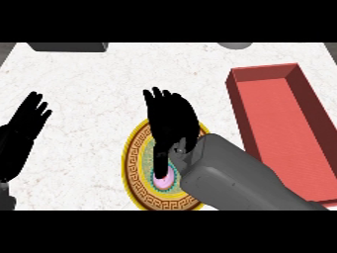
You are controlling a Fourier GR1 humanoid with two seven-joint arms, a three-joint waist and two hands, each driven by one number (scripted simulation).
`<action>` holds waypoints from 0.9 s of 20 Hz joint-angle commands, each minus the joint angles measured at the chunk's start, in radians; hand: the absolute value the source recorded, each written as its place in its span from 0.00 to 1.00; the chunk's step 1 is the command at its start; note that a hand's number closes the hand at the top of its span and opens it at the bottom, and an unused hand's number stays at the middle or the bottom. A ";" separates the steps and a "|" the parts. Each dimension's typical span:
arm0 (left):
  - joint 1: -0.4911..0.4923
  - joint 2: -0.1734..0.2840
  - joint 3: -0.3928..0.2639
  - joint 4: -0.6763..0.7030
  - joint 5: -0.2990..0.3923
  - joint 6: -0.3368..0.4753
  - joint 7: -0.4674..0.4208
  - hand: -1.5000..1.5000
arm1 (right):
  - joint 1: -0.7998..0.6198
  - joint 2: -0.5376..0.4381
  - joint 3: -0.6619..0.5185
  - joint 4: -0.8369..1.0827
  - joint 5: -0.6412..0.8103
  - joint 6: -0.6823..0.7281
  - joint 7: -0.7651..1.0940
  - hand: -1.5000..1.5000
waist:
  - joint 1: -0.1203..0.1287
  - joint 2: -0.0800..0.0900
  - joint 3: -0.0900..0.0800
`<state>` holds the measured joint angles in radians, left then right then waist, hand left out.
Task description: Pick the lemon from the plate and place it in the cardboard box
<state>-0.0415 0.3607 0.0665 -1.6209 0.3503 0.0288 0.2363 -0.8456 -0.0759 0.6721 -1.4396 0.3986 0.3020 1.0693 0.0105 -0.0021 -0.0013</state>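
The surface [91, 89] is a pale, speckled stone-like slab with a matte look. Low in the middle of the view sits a round plate [136, 163] with a yellow rim, a dark key-pattern band inside it, a greenish ring and a pink centre; much of it is covered from the 3 o'clock side by the grey, smooth, blocky right forearm [236, 178]. At 3 o'clock from the plate, well apart from it, lies a long rectangular box [331, 133] with reddish-pink walls and floor, its long side running away from the robot. The lemon cannot be seen: the part of the plate where it would lie is hidden under the right robot hand [172, 121], so whether the hand touches or holds it cannot be told. This black robot hand hangs over the plate's 12 o'clock half, fingers pointing toward 12 o'clock and looking mostly straight, the thumb reaching down over the pink centre. The left robot hand [26, 118] shows at 9 o'clock near the view's left edge, open with straight fingers pointing up, touching nothing. At the far edge a dark grey block [67, 47] sits at 11 o'clock and a pale grey rounded thing [234, 45] at 1 o'clock.
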 commanded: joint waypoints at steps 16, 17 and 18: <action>0.021 0.009 0.068 -0.037 -0.005 -0.048 0.028 0.50 | 0.089 0.071 -0.039 -0.003 0.095 0.142 0.085 0.00 | -0.008 -0.001 0.001; 0.065 -0.064 0.002 -0.043 -0.060 -0.013 -0.024 0.50 | 0.067 0.074 -0.002 0.024 0.087 0.110 0.089 0.00 | -0.003 0.000 0.001; -0.003 -0.016 0.052 -0.015 -0.016 -0.036 0.041 0.50 | 0.056 0.074 0.006 0.107 0.119 0.053 0.009 0.00 | -0.002 0.002 0.001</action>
<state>-0.0241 0.3411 0.1042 -1.6356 0.3291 -0.0018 0.2450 -0.7814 -0.0287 0.6438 -1.3881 0.4760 0.3838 1.0236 0.0048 -0.0016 -0.0003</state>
